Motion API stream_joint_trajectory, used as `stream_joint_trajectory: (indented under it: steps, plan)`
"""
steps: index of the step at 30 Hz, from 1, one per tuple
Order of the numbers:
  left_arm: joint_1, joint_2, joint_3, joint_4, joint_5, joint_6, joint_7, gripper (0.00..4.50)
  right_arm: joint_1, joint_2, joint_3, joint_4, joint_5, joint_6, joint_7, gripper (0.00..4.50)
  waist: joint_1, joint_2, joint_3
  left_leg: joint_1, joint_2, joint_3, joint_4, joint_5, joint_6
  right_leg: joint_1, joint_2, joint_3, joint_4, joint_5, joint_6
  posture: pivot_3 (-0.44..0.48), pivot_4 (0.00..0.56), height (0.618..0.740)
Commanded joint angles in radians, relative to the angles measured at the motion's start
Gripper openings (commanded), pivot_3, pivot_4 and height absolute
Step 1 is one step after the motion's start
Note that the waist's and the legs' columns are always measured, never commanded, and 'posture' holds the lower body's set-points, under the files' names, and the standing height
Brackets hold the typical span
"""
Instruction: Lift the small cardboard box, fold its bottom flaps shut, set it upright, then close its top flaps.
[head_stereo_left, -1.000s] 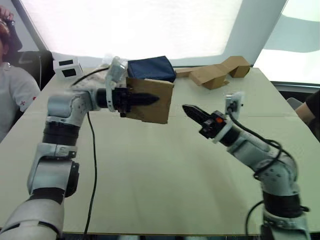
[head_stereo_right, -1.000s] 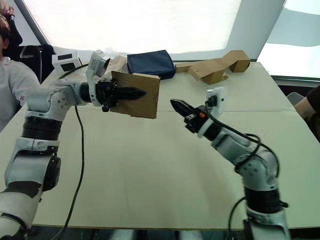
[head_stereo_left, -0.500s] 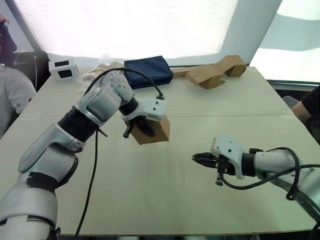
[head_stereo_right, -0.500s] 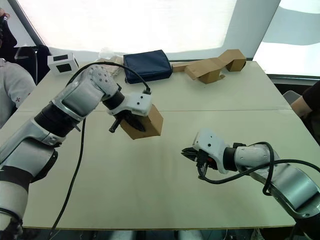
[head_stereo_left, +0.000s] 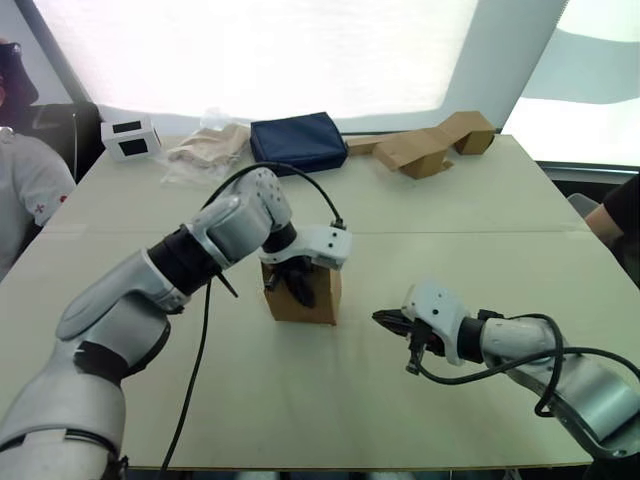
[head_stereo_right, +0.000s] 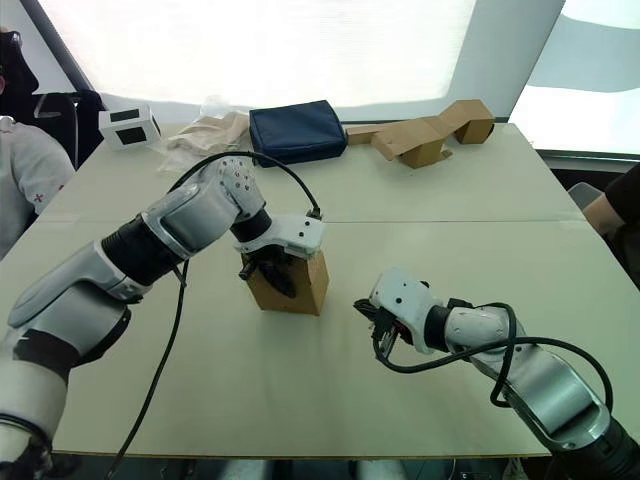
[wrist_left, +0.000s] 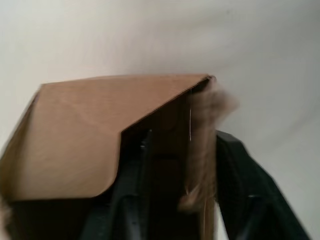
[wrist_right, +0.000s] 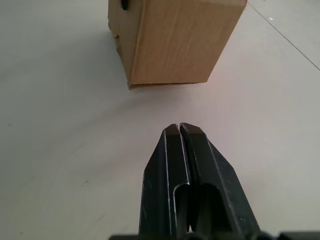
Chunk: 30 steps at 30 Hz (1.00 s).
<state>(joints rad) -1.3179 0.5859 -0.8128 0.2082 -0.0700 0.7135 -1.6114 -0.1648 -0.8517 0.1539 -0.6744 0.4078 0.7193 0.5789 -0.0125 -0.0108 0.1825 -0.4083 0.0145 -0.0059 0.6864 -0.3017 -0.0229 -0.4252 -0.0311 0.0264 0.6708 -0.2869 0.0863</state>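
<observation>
The pale surface (head_stereo_left: 330, 400) carries everything here, and a person's white sleeve (head_stereo_left: 30, 190) shows at its far left edge. At the back of the surface lie a dark blue pouch (head_stereo_left: 297, 141), a bent length of brown cardboard (head_stereo_left: 425, 145), a crumpled clear bag holding something tan (head_stereo_left: 205, 152), and a white box with dark windows (head_stereo_left: 130, 138) near the left corner.

Near the middle stands the small cardboard box (head_stereo_left: 318, 296), upright, its base on the surface. The left gripper (head_stereo_left: 292, 283) reaches down onto it from above: one black finger lies inside the open top and the other runs down the outer face, and the jaws are opening around one wall of the box. In the left wrist view a top flap (wrist_left: 90, 130) leans over the opening, not closed.

The right gripper (head_stereo_right: 366, 311) hovers low over the surface just to the right of the box, pointing toward it and not touching it. In the right wrist view its jaws are pressed together with nothing between them.
</observation>
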Motion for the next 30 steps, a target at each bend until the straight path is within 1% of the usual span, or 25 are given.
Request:
stream_joint_trajectory:
  steps: [1,2,3,5,7,10,12,13,14,15,16,18,19,22,24,28,30]
  plan:
    - [-0.113,0.048,0.019,-0.017,-0.138,0.101,-0.003,1.87,-0.002,0.005,-0.012,-0.036,-0.008,0.001,0.018,0.00,0.000,0.000,0.000,0.000,0.000,0.000,0.000,0.000,0.000,0.000,0.000,0.000,0.000,0.000,0.000,0.000,0.150,0.740]
    - [-0.126,0.062,0.012,-0.023,-0.168,0.120,-0.003,1.87,-0.003,0.006,-0.014,-0.034,-0.008,0.001,0.023,0.00,0.000,0.000,0.000,0.000,0.000,0.000,0.000,0.000,0.000,0.000,0.000,0.000,0.000,0.000,0.000,0.000,0.150,0.740]
    - [-0.147,0.086,0.023,-0.016,-0.224,0.156,-0.003,1.87,-0.010,0.013,-0.020,-0.028,0.002,0.002,0.030,0.00,-0.002,0.000,0.000,0.000,0.000,0.000,0.000,0.000,0.000,0.000,0.000,0.000,0.000,0.000,0.000,0.000,0.150,0.740]
    - [-0.173,0.114,0.038,-0.008,-0.289,0.202,-0.003,1.87,-0.013,0.024,-0.035,-0.023,0.017,0.002,0.040,0.00,-0.005,0.000,0.000,0.001,0.000,0.000,0.000,0.000,0.000,0.000,0.000,0.000,0.001,0.000,0.000,0.000,0.150,0.740]
    - [-0.180,0.121,0.122,0.050,-0.322,0.241,-0.003,1.87,-0.017,0.049,-0.066,-0.016,0.050,0.012,0.044,0.00,-0.004,0.000,0.000,0.001,0.000,0.000,0.000,0.000,0.000,0.000,0.000,0.000,0.002,0.000,0.000,0.000,0.150,0.740]
    - [-0.092,0.153,0.312,0.120,-0.334,0.255,0.101,1.87,-0.011,0.105,-0.132,0.001,0.099,0.029,0.024,0.00,-0.006,0.001,0.000,0.001,0.000,0.000,0.000,0.000,0.000,0.000,0.001,0.000,0.002,0.000,0.000,0.000,0.150,0.740]
    - [-0.007,0.171,0.421,0.112,-0.345,0.280,0.196,1.38,-0.004,0.139,-0.159,0.020,0.111,0.034,0.003,0.00,-0.008,0.001,-0.001,0.001,0.001,0.000,0.000,0.000,0.000,0.000,0.001,0.001,0.002,0.000,0.000,0.000,0.150,0.740]
    - [0.069,0.187,0.480,0.075,-0.348,0.252,0.242,1.23,0.000,0.157,-0.168,0.035,0.110,0.034,-0.010,0.00,-0.009,0.003,-0.002,0.002,0.001,0.000,0.000,0.000,0.000,0.000,0.001,0.001,0.002,0.000,0.000,0.000,0.150,0.740]
    - [0.136,0.198,0.528,0.035,-0.347,0.230,0.282,0.92,0.005,0.170,-0.174,0.047,0.107,0.034,-0.018,0.00,-0.008,0.004,-0.002,0.002,0.002,0.000,0.000,0.000,0.000,0.000,0.000,0.001,0.003,0.000,0.000,0.000,0.150,0.740]
    - [0.193,0.198,0.578,0.004,-0.350,0.237,0.330,0.39,0.009,0.178,-0.172,0.060,0.097,0.031,-0.022,0.00,-0.006,0.003,-0.002,0.003,0.002,0.000,0.000,0.000,0.000,-0.001,0.000,0.002,0.005,-0.001,-0.001,0.000,0.150,0.740]
    - [0.257,0.196,0.628,-0.030,-0.355,0.245,0.383,0.09,0.018,0.184,-0.164,0.074,0.084,0.024,-0.027,0.00,-0.004,0.003,-0.002,0.002,0.002,0.000,0.000,0.000,0.000,-0.001,0.000,0.002,0.006,-0.001,-0.001,0.000,0.150,0.740]
    - [0.391,0.191,0.706,-0.103,-0.354,0.230,0.471,0.02,0.027,0.199,-0.141,0.100,0.059,0.024,-0.046,0.00,0.001,0.002,-0.001,0.002,0.002,0.000,0.001,0.001,-0.001,-0.001,-0.001,0.001,0.007,-0.001,-0.001,0.000,0.150,0.740]
    - [0.477,0.189,0.740,-0.155,-0.349,0.189,0.503,0.02,0.030,0.209,-0.129,0.115,0.047,0.024,-0.057,0.00,0.002,0.002,-0.001,0.001,0.002,0.000,0.002,0.001,-0.001,-0.002,-0.002,0.002,0.008,-0.001,-0.001,0.000,0.150,0.740]
    - [0.673,0.167,0.803,-0.282,-0.361,0.141,0.574,0.02,0.021,0.238,-0.096,0.155,0.017,0.027,-0.077,0.00,0.001,0.002,-0.002,0.000,0.001,0.000,0.004,0.000,-0.001,-0.002,-0.005,0.002,0.008,-0.001,-0.001,0.000,0.150,0.740]
    - [0.734,0.156,0.818,-0.324,-0.368,0.146,0.605,0.02,0.012,0.249,-0.081,0.171,0.002,0.028,-0.082,0.00,0.004,0.001,-0.002,0.000,0.001,0.001,0.005,0.000,-0.001,-0.002,-0.005,0.002,0.009,-0.001,-0.001,0.000,0.150,0.740]
    - [0.915,0.084,0.796,-0.359,-0.313,0.057,0.720,0.02,-0.028,0.274,-0.014,0.223,-0.041,0.049,-0.091,0.00,0.000,0.002,-0.003,0.001,0.000,0.001,0.007,0.000,-0.001,-0.001,-0.005,0.001,0.011,-0.001,-0.001,0.000,0.150,0.740]
    - [0.954,0.055,0.779,-0.363,-0.301,0.026,0.743,0.02,-0.042,0.282,0.015,0.232,-0.054,0.051,-0.083,0.00,-0.001,0.002,-0.002,0.002,0.000,0.001,0.007,0.000,-0.001,0.000,-0.004,0.001,0.011,-0.001,-0.001,0.000,0.150,0.740]
